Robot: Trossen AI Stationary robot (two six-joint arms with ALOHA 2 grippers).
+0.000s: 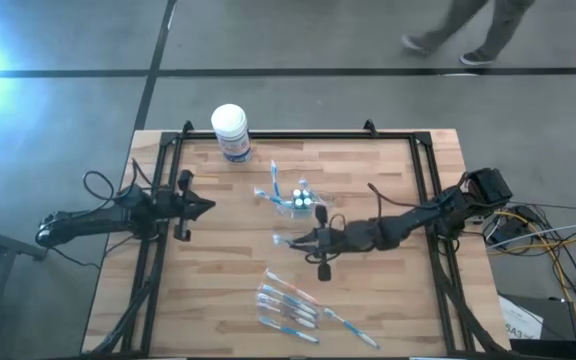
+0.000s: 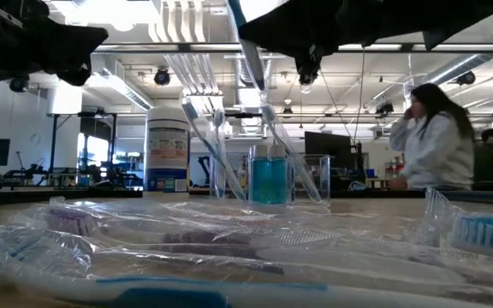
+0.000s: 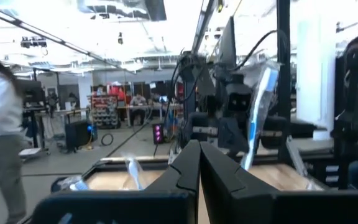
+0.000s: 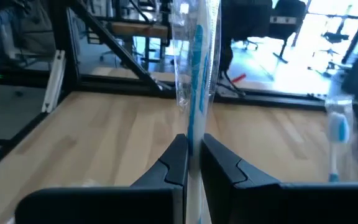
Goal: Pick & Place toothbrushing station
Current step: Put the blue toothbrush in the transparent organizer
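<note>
I count one clear plastic cup (image 1: 299, 199) and one white-lidded tub (image 1: 230, 131). Four small white-capped pieces (image 1: 301, 191) show by the cup. Loose wrapped toothbrushes (image 1: 288, 305) near the front edge: roughly five, overlap blocks exact count.

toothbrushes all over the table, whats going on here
The right gripper is shut on a slim blue-and-white wrapped toothbrush, holding it above the middle of the wooden table, close to the small clear plastic cup, which already holds several brushes. More wrapped toothbrushes lie in a loose group at the near edge, not yet picked up. The left gripper waits shut and empty over the left side. A white-lidded tub with a blue label stands at the far edge.
</note>
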